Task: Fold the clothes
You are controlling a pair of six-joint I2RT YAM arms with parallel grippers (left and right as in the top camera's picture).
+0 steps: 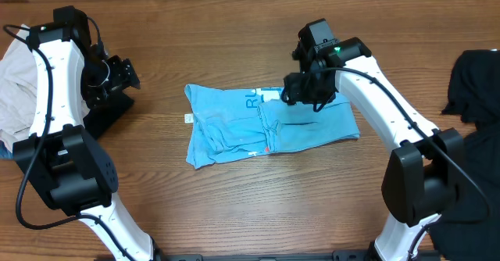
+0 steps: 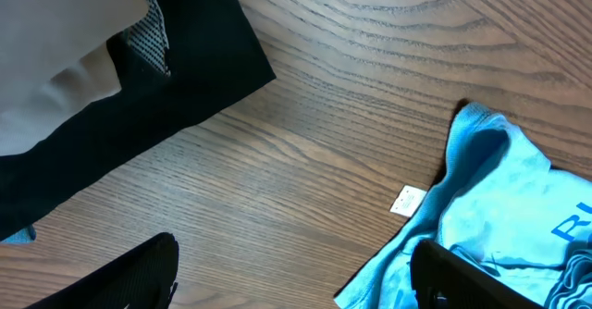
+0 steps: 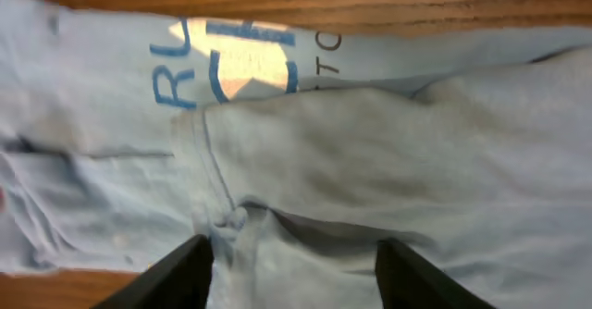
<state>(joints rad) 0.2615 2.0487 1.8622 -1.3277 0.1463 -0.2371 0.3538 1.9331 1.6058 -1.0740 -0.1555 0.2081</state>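
Observation:
The light blue T-shirt (image 1: 266,124) lies folded into a rough rectangle in the middle of the wooden table, lettering along its far edge. My right gripper (image 1: 301,95) hovers over its far middle. In the right wrist view its jaws stand apart (image 3: 291,277) just above the shirt (image 3: 370,142), with a bunched fold of cloth lying loose beside the left finger (image 3: 176,277). My left gripper (image 1: 119,73) is well to the left of the shirt. Its wrist view shows it open (image 2: 296,281) over bare wood, the shirt's left edge (image 2: 499,198) by its right finger (image 2: 462,277).
An off-white garment (image 1: 16,89) is heaped at the far left edge, with black cloth (image 2: 139,105) beside it under the left arm. A black garment (image 1: 473,81) lies at the far right. A small white tag (image 2: 408,201) sticks out at the shirt's left edge.

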